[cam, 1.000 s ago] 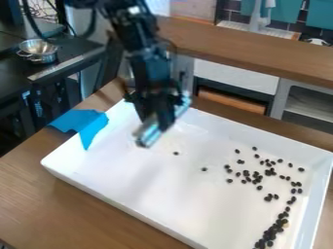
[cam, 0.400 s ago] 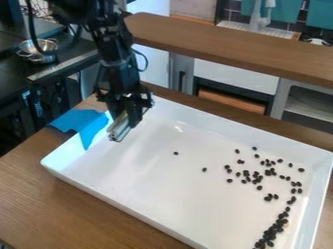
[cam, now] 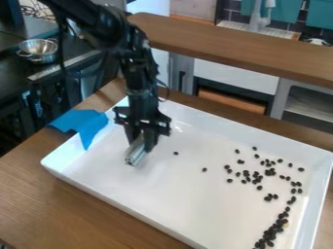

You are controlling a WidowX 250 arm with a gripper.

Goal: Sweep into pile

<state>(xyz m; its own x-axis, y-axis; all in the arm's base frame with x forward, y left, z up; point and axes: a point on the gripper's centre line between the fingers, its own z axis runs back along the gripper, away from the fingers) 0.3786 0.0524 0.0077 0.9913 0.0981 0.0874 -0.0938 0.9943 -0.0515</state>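
1. The claw [cam: 145, 140] hangs down over the white tray [cam: 120, 203] with its fingers closed around a silvery, ridged bar [cam: 135, 153]. How wide the gap between the fingers is, I cannot tell.
2. The bar slants out below the claw, its lower end toward the view's lower left. Whether that end touches the tray floor, I cannot tell.
3. The dark beans [cam: 246, 173] lie in the tray, mostly well apart from the claw toward the right of the view. One lone bean sits near the claw on its right, and a second lies a little farther out, to the lower right.
4. Beyond those two, a loose scatter spreads out. Farther still from the claw, a denser band runs along the tray's right side to a crowded clump at lower right, with one tan piece [cam: 285, 224] among the dark ones.
5. To the claw's upper left, a blue sheet [cam: 87, 125] drapes over the tray's edge.
6. The wooden counter [cam: 46, 199] carries the tray beneath the claw.
7. Well apart from the claw, at upper left, stands a metal pot [cam: 40, 54].
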